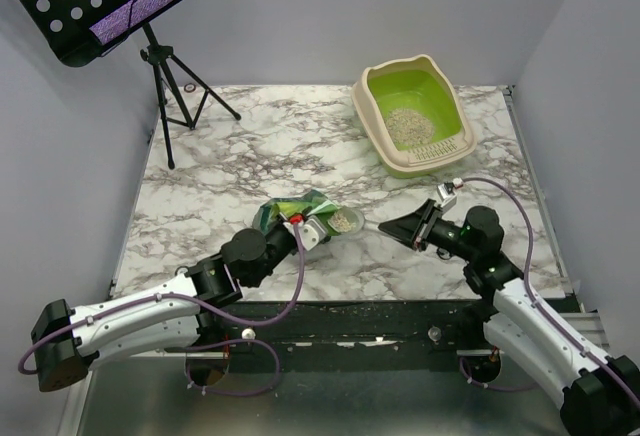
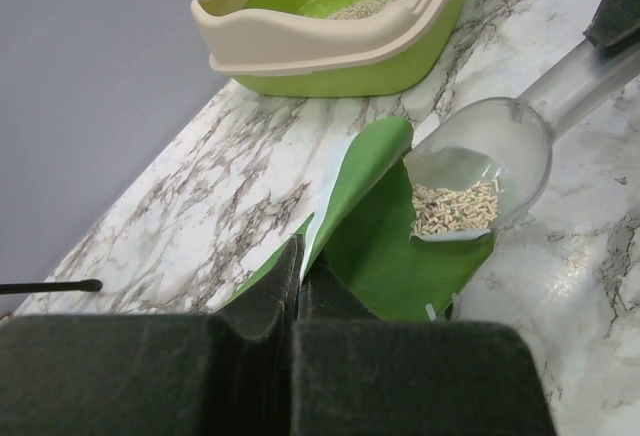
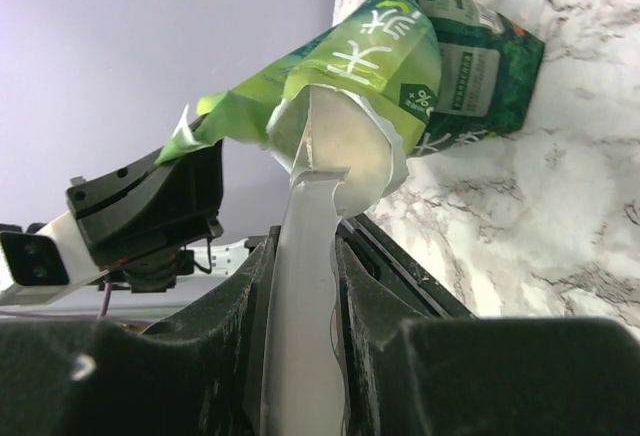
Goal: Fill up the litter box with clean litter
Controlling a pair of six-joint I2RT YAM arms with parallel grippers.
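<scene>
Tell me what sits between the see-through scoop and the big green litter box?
Nothing. The top view shows only bare marble table between the clear plastic scoop and the beige-rimmed green litter box.

The white-shelled left arm (image 1: 130,321) and white-shelled right arm (image 1: 540,331) are each articulated by rounded black joints. Behind the black two-fingered left hand (image 1: 303,226) and right hand (image 1: 392,226), thin purple cables (image 1: 299,266) are looped. The fingers (image 2: 420,376) are faced with dark matte padding.

I see litter box (image 1: 412,116) far right on tabletop (image 1: 250,146), clean litter (image 1: 408,124) patch inside | green bag (image 1: 290,210) front-centre, left fingers (image 1: 318,230) at it | part-filled scoop (image 1: 343,220) beside bag, right fingers (image 1: 402,227) aimed at it
</scene>
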